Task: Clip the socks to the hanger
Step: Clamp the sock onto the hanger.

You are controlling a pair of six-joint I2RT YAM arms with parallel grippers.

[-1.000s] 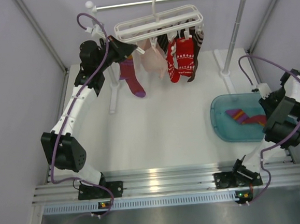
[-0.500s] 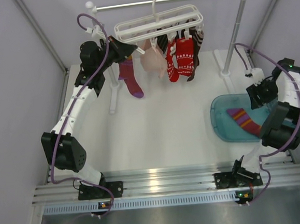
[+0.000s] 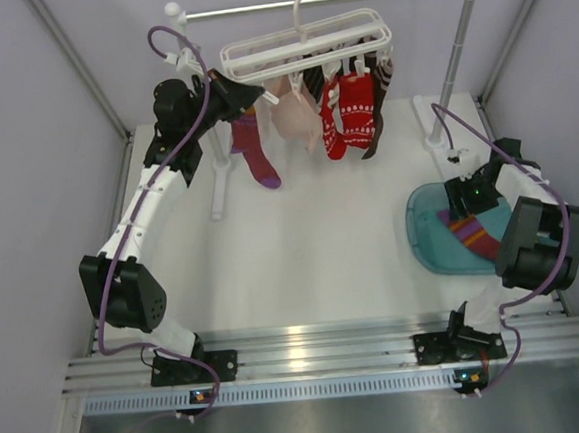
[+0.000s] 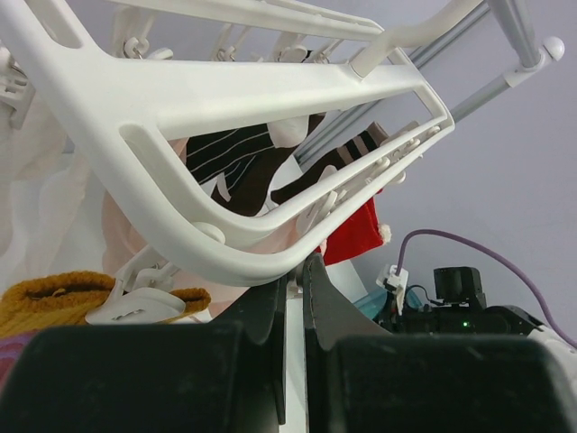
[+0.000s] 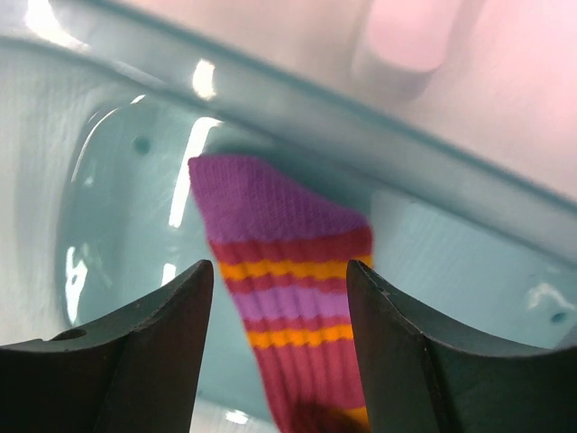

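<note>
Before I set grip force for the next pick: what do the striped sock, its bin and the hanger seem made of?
Striped sock: knitted fabric, matte; fine ribbing shows across its purple, red and orange bands. Bin: probably hard teal plastic, glossy and slightly translucent; bright glare spots on its floor. Hanger: seemingly moulded white plastic, smooth, faint sheen; rounded seamless slats.

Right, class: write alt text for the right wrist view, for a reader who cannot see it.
The right gripper, jaws open, hangs over a purple, red and orange striped sock lying in a teal tub. Its two dark fingers frame the sock's stripes.
</note>
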